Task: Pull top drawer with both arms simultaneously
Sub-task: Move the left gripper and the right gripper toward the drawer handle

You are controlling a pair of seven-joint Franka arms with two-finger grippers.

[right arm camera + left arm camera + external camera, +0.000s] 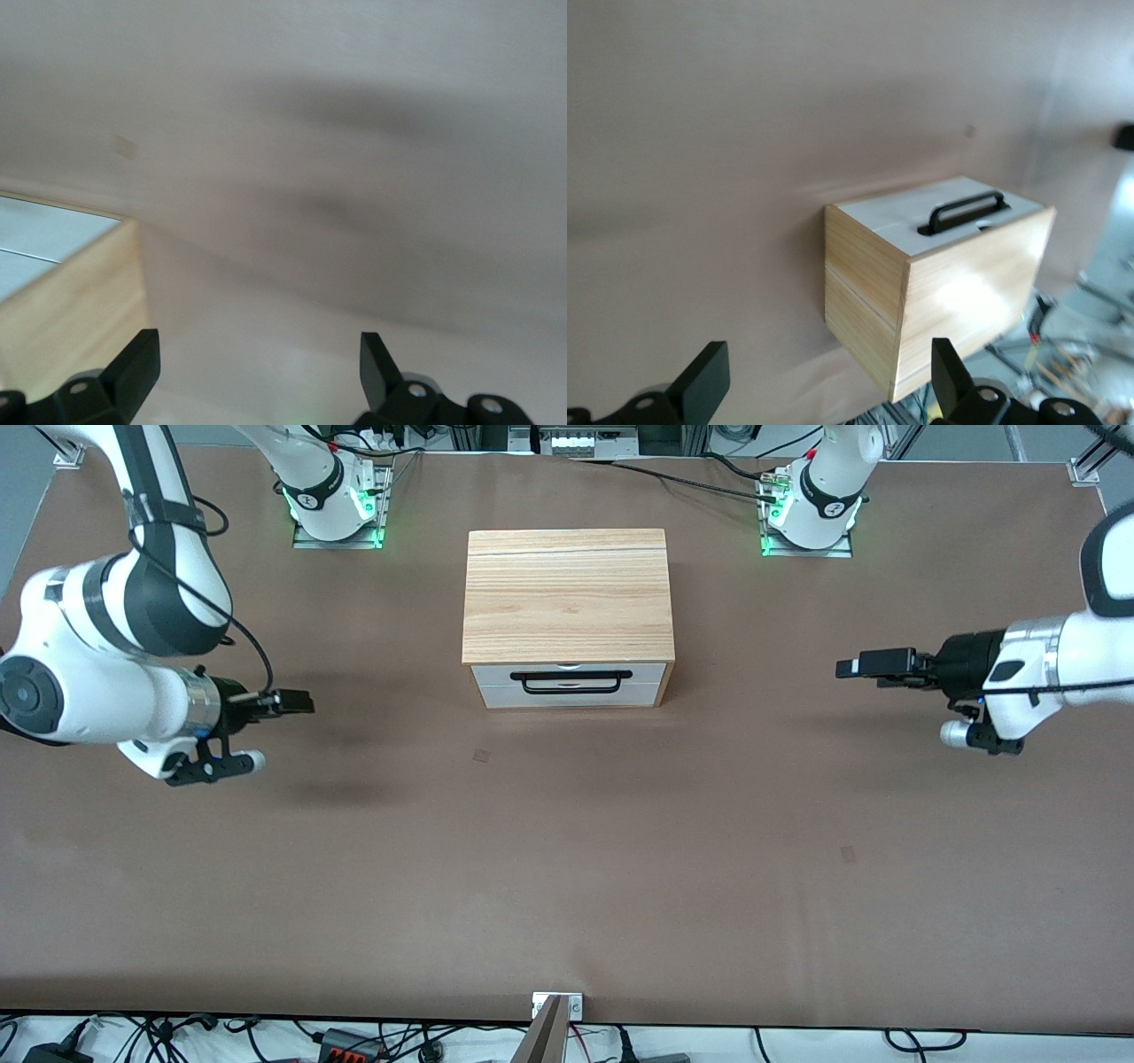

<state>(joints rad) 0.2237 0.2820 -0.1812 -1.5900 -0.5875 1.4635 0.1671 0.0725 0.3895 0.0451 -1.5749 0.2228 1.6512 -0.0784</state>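
The top drawer (496, 673) is shut in the light-wood cabinet (567, 593) at the table's middle. Its white front carries a long black bar handle (571, 682). My left gripper (846, 667) hovers over the table at the left arm's end, pointing toward the cabinet, open and empty. My right gripper (301, 701) hovers at the right arm's end, also open and empty. In the left wrist view the handle (963, 211) shows well apart from the open left gripper (828, 381). In the right wrist view only a cabinet corner (80, 292) shows beside the open right gripper (257, 363).
The lower white drawer front (567, 696) sits under the top one. The arm bases (337, 500) (811, 509) stand farther from the front camera than the cabinet. A metal bracket (556, 1005) and cables lie at the table's near edge. Brown table (567, 850) spreads around.
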